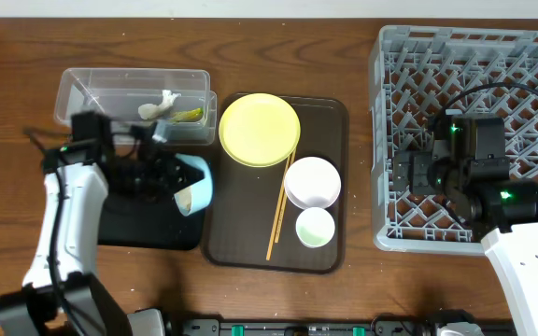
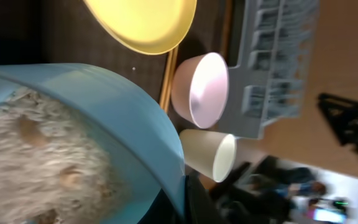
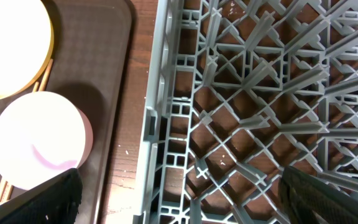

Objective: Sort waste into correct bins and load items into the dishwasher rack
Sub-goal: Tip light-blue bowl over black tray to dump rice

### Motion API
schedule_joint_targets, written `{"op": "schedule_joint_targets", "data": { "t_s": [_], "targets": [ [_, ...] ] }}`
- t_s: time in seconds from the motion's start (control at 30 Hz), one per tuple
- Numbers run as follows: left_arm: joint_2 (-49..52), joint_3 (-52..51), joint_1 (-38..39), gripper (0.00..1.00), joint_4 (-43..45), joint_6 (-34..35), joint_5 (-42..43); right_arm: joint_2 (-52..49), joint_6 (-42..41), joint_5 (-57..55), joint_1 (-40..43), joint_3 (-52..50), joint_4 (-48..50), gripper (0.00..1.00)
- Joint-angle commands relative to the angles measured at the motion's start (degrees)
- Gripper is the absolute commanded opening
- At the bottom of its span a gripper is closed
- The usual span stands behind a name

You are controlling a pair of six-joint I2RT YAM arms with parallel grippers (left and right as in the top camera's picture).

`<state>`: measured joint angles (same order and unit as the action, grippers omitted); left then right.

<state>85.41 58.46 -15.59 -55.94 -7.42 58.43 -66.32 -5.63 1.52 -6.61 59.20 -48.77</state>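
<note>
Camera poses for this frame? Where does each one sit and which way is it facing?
Overhead: above the table, looking straight down; left arm and right arm show.
Left wrist: at the blue bowl rim, looking sideways toward the rack; a dark finger at bottom.
Right wrist: over the rack's edge by the brown tray, looking down; open fingers in both bottom corners.
Shared: both wrists see the white bowl and plate.

The grey rack wall stands between the right gripper and the white bowl. Over the black tray, the tilted light blue bowl blocks the way.
</note>
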Motion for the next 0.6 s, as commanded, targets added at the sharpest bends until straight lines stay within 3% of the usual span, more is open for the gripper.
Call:
{"op": "schedule_joint_targets", "data": {
  "t_s": [0.0,0.13,0.43,0.57],
  "targets": [
    [2.08,-3.26,-4.31,0.06,-0.31,-6.49,11.54,0.04,0.59,0.00,0.33,1.07,-0.11,0.99],
    [4.96,-6.67,-8.85,0.06,0.04,-9.51,18.14,0.04,0.57,0.02,0.33,1.07,-0.13,0.99],
    [12.02,-8.37,-15.82,0.06,0.94,-9.44,29.07,0.04,0.57,0.02,0.33,1.07,-0.20,0.99],
    [13.68,-8.37,-18.36,0.06,0.74,-5.51,31.69,0.04,0.57,0.02,0.33,1.07,-0.33,0.99]
  ]
}}
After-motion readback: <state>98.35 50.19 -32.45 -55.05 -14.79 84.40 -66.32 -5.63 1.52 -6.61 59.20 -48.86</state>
